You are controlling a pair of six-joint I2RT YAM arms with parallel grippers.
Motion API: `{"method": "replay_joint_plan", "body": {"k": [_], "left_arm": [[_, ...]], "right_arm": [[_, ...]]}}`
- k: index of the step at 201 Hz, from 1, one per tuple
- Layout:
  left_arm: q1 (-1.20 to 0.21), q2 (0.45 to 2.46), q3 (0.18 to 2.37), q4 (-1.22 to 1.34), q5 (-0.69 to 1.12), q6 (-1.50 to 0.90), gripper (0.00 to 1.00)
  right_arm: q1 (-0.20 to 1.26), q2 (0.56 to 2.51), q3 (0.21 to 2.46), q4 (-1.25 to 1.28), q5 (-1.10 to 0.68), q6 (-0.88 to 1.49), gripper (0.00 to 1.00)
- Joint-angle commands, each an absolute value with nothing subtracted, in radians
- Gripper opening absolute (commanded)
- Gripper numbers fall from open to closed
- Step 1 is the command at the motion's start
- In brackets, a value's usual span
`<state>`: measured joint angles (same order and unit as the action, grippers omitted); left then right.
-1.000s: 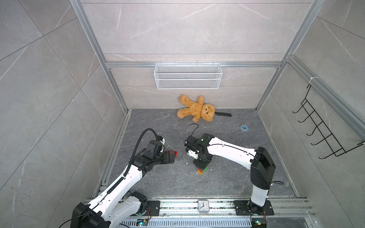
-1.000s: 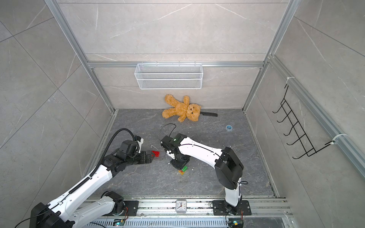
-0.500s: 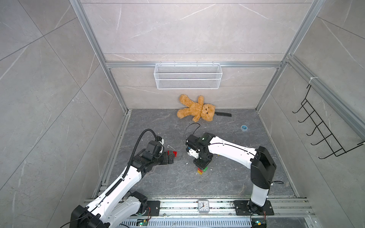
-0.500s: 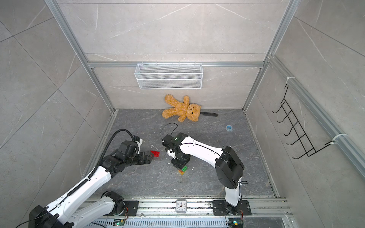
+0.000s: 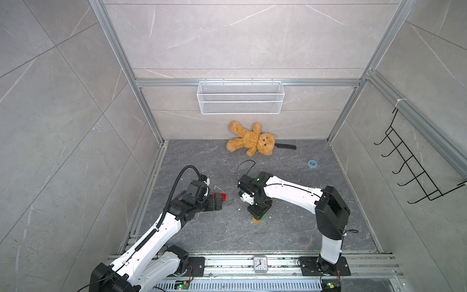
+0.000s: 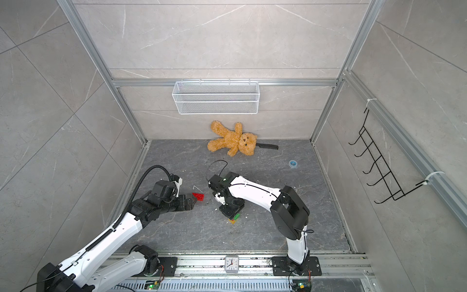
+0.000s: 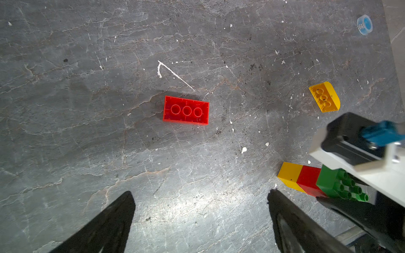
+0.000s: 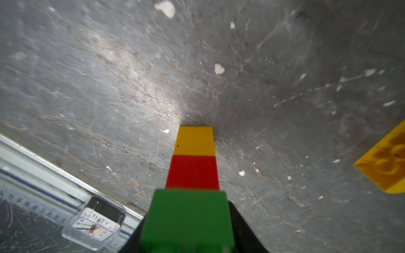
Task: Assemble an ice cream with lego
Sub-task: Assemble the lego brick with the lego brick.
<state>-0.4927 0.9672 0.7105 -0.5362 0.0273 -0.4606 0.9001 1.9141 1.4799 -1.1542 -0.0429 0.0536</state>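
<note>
on the grey floor (image 5: 202,235), toward its front middle, the stack (image 5: 258,219) stands upright. a yellow brick (image 8: 194,141) forms the bottom, a red brick (image 8: 192,173) sits on it, and a wider green brick (image 8: 188,216) sits on top, studs up. the right gripper (image 5: 259,212) points straight down over the stack, its fingers flanking the green brick. whether they clamp it or stand just clear cannot be told.

a rounded yellow brick (image 7: 324,97) lies loose near the stack, hollow underside showing. a loose red brick (image 7: 186,110) lies flat, underside up, well apart from the stack on the left arm's side. the left gripper (image 7: 199,193) is low over the floor, just short of the loose red brick. its jaws are wide apart with nothing between them.

a clock (image 5: 260,263) sits on the front rail, near the stack. a teddy bear (image 5: 250,139) lies at the back wall. a blue ring (image 5: 312,163) lies toward the right side. a wire basket (image 5: 240,97) hangs on the back wall.
</note>
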Motion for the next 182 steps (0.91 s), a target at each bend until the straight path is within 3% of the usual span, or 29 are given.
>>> {"method": "replay_joint_plan", "body": {"k": [1,51,112,134,161,182], "left_arm": [[-0.491,0.963,0.753,-0.545,0.015,-0.468,0.97],[-0.491,0.959,0.764,-0.552,0.009,-0.467,0.97],[-0.489,0.968,0.776,-0.556,0.005,-0.464,0.97],[-0.489,0.968,0.771,-0.551,0.008,-0.464,0.97],[-0.491,0.968,0.769,-0.551,0.007,-0.461,0.97],[-0.49,0.969,0.771,-0.551,0.009,-0.457,0.97]], "right_arm": [[0.905,1.906,1.48,-1.146,-0.004,0.069,0.56],[0.905,1.82,1.49,-1.113,0.015,0.096,0.69],[0.894,1.642,1.475,-1.125,-0.045,0.12,0.74],[0.895,1.639,1.486,-1.152,-0.016,0.128,0.67],[0.89,1.669,1.477,-1.156,0.013,0.124,0.5],[0.872,1.695,1.465,-1.13,-0.025,0.107,0.48]]}}
